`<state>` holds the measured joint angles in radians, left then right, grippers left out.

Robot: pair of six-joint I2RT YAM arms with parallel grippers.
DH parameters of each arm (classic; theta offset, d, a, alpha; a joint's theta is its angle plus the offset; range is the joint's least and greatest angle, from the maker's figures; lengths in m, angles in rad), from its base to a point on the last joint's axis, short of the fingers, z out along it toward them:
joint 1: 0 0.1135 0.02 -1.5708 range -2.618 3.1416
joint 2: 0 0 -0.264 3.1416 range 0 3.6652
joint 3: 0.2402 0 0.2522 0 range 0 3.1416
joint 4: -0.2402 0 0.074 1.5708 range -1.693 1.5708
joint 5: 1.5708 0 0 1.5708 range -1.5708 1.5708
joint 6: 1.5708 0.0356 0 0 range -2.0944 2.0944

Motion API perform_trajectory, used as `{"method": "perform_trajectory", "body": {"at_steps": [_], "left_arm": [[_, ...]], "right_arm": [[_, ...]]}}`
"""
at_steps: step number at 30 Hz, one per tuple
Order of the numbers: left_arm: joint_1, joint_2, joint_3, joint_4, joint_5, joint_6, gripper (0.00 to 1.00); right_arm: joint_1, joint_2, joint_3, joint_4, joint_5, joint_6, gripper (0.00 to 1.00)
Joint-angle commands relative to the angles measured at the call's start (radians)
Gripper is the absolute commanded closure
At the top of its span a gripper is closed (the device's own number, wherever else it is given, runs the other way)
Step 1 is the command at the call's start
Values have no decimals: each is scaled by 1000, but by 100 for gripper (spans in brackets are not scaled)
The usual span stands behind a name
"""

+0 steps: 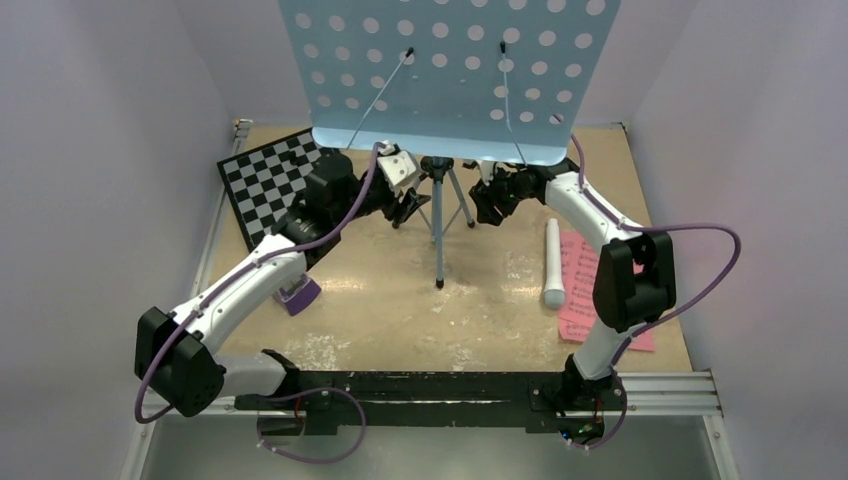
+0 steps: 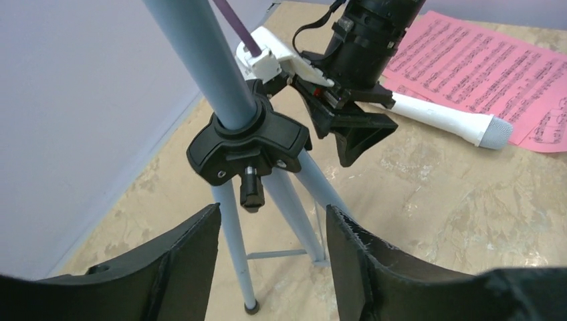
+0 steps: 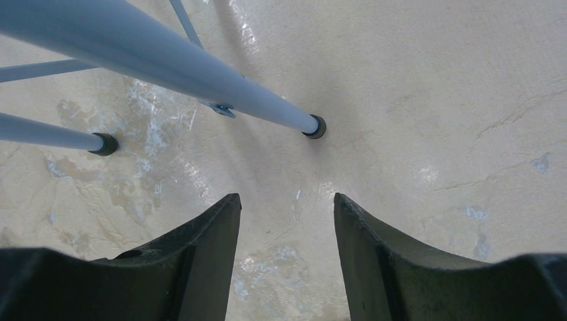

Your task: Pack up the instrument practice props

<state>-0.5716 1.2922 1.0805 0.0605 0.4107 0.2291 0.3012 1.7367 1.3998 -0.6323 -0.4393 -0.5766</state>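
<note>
music stand stands upright mid tabletop, blue perforated tray on top, thin tripod legs below. left end effector is just left of the stand's pole, fingers spread, nothing pinched. in the left wrist view the black leg hub sits just above and beyond the gap, and two tripod legs show through the gap further off. right end effector is just right of the pole, low down, fingers spread too, holding nothing. the right wrist view shows only bare tabletop between its fingers, with two rubber feet of the tripod ahead of it. white tube lies flat right of the stand, beside the right arm, just next to the pink sheets, which are partly under that arm. purple wedge sits on the tabletop, half hidden by the left forearm. chessboard lies at far left.
</note>
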Motion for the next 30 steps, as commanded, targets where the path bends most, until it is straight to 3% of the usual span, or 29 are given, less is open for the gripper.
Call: {"method": "perform_trajectory", "body": {"at_steps": [1,5,9,12,17,21,30], "left_arm": [[2,-87,1,-104,-56,109,31],[1,-180,-52,-171,-82,310,25],[-1,-254,-120,-159,26,635,25],[-7,-246,-124,-156,91,875,25],[-12,-192,-94,-200,199,1134,25],[-17,-155,-73,-224,247,1225,25],[-30,-96,-37,-190,272,1276,24]], "right_arm": [[-11,-21,51,-1,-44,24,43],[-18,-27,50,-2,-60,21,43],[-27,-28,47,6,-67,24,43],[-30,-25,43,9,-71,28,43],[-32,-25,37,20,-79,39,43],[-31,-29,30,28,-82,49,43],[-35,-36,4,38,-85,58,43]]}}
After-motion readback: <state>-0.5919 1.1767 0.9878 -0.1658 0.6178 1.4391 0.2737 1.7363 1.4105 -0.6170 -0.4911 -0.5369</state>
